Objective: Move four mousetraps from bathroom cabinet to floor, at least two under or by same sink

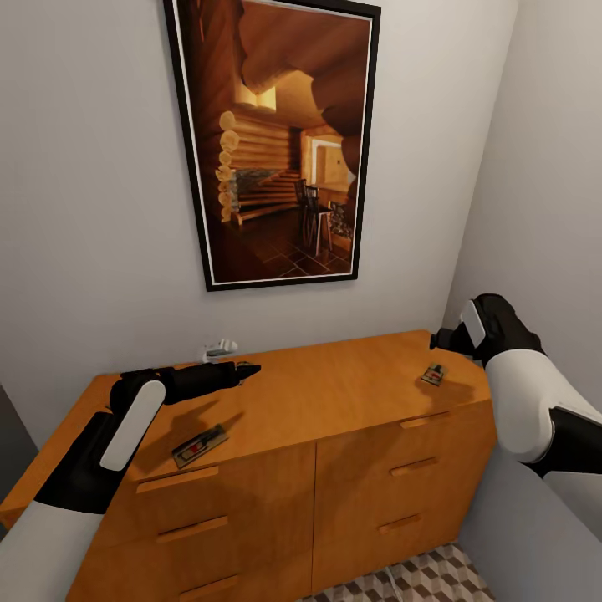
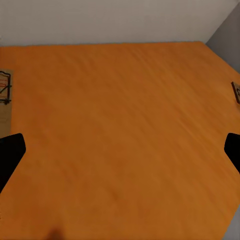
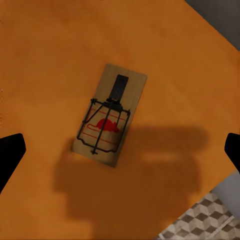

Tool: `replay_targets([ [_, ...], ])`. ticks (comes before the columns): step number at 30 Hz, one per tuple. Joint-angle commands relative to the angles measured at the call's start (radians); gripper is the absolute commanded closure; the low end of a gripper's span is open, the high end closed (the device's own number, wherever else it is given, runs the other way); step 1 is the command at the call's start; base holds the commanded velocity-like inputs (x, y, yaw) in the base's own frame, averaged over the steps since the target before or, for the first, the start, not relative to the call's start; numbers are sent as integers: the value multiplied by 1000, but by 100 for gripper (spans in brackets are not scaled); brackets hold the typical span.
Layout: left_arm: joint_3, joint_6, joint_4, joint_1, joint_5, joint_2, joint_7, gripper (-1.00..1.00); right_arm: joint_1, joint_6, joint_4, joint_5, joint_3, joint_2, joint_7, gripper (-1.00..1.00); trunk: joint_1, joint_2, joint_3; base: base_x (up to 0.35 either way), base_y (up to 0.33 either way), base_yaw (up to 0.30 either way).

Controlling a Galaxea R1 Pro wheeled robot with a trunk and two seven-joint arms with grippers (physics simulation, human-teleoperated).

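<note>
1. We stand facing the low orange-brown wooden cabinet [image 1: 334, 401]. Two small tan wooden mousetraps lie flat on its top: one near the front left edge [image 1: 201, 445], one near the right end [image 1: 433, 374]. A third board shows at the edge of the left wrist view [image 2: 5, 95]; we cannot tell whether it is the front-left one.
2. Right gripper [image 3: 120, 147] hovers over the right-end mousetrap [image 3: 110, 115] — fingers spread wide, nothing held.
3. Left gripper [image 2: 120, 150] hangs over bare wood, fingers wide apart, empty.
4. Step in hand, as we judge it: pick up the right-end trap.
5. To do it well — descend straight and close across the short sides of the board. It is thin, so the fingertips must nearly meet the wood.
6. Risk: the board sliding toward the nearby edge, above the cube-patterned tile floor [image 3: 200, 220].
</note>
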Motion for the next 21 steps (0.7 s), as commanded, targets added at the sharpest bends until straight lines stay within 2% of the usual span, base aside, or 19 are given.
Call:
replay_targets([
  [1, -1, 3, 0, -1, -5, 1, -5, -100, -2, 4, 0, 5, -6, 1, 4, -100, 0, -1, -1, 0, 0, 0],
  [12, -1, 3, 0, -1, -6, -1, -5, -100, -21, 4, 4, -87, -8, 1, -7, -100, 0, -1, -1, 0, 0, 0],
  [21, -1, 2, -1, -1, -7, 3, -5, -100, -37, 4, 17, -109, -9, 1, -36, -100, 0, -1, -1, 0, 0, 0],
])
